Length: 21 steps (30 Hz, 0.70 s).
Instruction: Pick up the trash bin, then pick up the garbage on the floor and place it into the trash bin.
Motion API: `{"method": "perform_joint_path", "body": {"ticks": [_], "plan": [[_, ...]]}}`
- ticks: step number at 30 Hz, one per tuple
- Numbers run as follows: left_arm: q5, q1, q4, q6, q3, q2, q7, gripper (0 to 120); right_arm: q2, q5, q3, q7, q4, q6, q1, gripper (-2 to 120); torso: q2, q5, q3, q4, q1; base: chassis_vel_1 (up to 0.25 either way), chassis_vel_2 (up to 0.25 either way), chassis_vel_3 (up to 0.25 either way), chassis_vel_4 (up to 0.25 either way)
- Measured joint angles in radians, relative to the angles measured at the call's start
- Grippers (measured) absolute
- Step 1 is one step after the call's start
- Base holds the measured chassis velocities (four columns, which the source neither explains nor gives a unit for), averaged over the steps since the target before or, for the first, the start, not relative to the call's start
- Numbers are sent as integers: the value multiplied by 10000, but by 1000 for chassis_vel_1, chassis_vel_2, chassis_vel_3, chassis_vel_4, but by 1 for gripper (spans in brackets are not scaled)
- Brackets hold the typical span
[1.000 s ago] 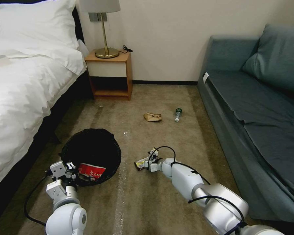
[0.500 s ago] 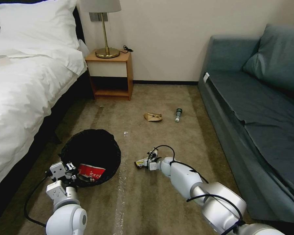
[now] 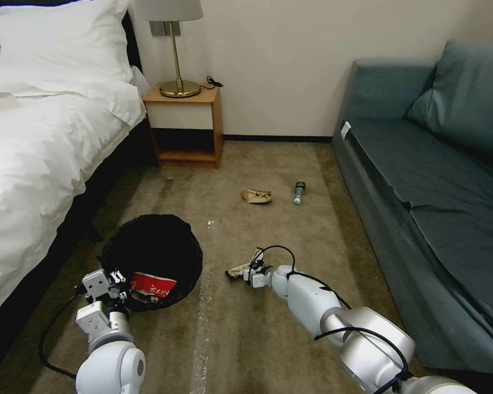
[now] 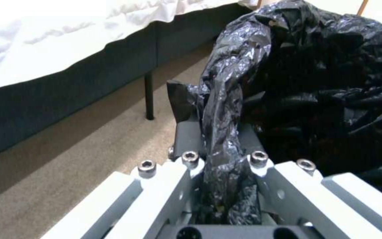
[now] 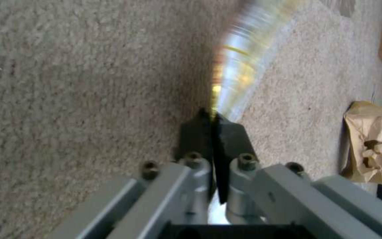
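While two pieces of litter wait farther out on the carpet, each arm has something pinched, and the holds look chosen for the drop to come.

Trash bin [image 3: 152, 257]: hangs from the left gripper [image 3: 119, 289], whose fingers are pressed onto a bunched fold of the black liner [image 4: 226, 109] at the near rim; held this way the mouth faces up and open, ready to receive.
Red-and-white wrapper [image 3: 153, 285]: already inside the bin, just beyond the left gripper.
Right gripper [image 3: 246, 272]: low over the carpet, well to the right of the bin, jaws closed flat on the gold-and-black wrapper [image 3: 240, 268], which sticks out ahead of the fingertips.
Brown paper bag [image 3: 256, 195]: on the floor well ahead of the right gripper.
Bottle [image 3: 298, 192]: lying just right of the bag, likewise untouched.
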State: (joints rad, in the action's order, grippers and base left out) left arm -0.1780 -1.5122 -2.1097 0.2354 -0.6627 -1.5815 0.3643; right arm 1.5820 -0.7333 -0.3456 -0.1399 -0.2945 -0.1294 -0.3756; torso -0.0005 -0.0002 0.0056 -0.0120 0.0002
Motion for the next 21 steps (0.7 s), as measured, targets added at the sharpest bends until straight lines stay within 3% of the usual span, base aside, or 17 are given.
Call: {"method": "perform_joint_path", "body": {"ticks": [16, 21], "plan": [[-35, 89, 197, 0, 14, -16, 7, 4, -196, 278, 59, 87, -281, -4, -103, 0, 0, 0, 0, 0, 0, 0, 0, 0, 0], [-155, 242, 273, 32, 5, 87, 12, 4, -466, 915, 492, 414, -766, -23, -351, 0, 0, 1, 0, 1, 0, 0, 0, 0, 0]]}}
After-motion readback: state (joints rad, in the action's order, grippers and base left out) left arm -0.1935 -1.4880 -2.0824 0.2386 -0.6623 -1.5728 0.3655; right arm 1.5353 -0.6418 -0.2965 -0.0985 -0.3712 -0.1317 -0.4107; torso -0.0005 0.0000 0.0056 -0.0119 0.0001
